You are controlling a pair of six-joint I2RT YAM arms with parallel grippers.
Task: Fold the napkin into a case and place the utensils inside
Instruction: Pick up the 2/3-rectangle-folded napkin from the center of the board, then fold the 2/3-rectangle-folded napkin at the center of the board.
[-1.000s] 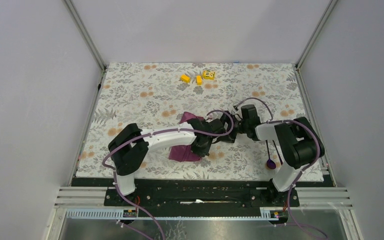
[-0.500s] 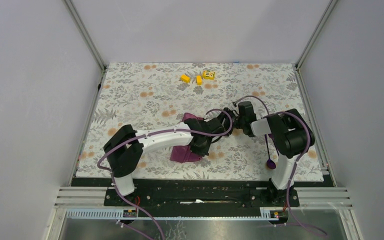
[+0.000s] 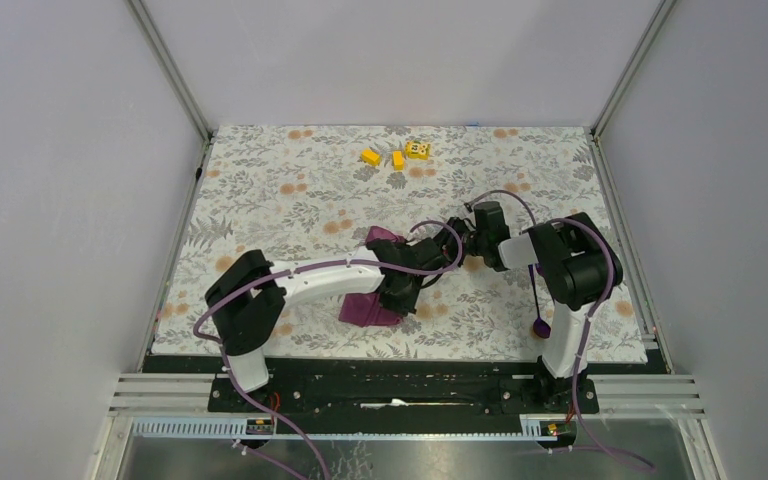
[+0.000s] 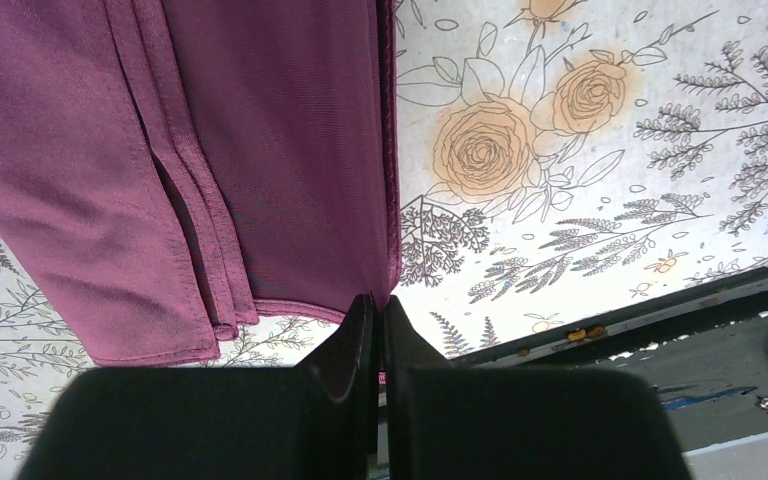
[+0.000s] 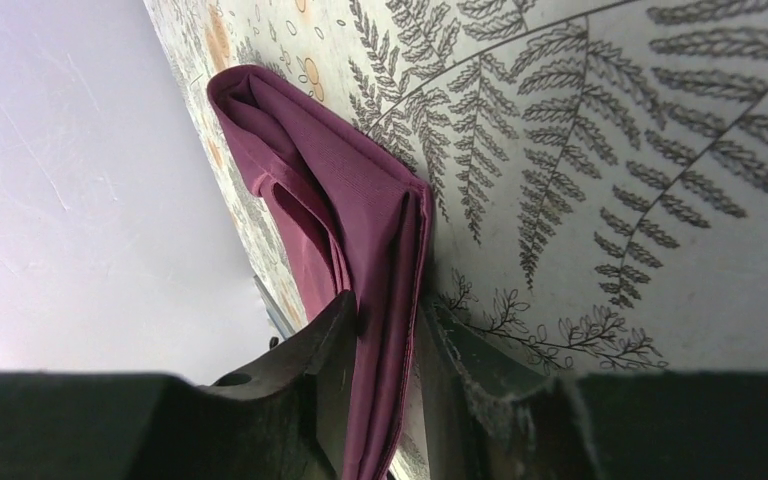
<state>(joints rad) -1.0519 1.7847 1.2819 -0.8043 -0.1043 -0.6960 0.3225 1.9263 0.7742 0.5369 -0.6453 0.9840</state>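
**Both pincers are holding the napkin**

The left pincer (image 4: 378,308) is squeezing shut on a corner of the napkin (image 4: 260,150). The right pincer (image 5: 385,325) is pinching the folded edge at the other end, with the cloth caught between its fingers. The napkin is lying in layers on the flowery cloth (image 3: 290,190), between the two arms. In the last second the right arm has been tucking in closer to the middle, and the napkin has hardly moved. I think they are getting ready for the next fold, so the case is not made yet. The spoon (image 3: 541,326) is waiting by the right arm's base. I cannot see the fork.
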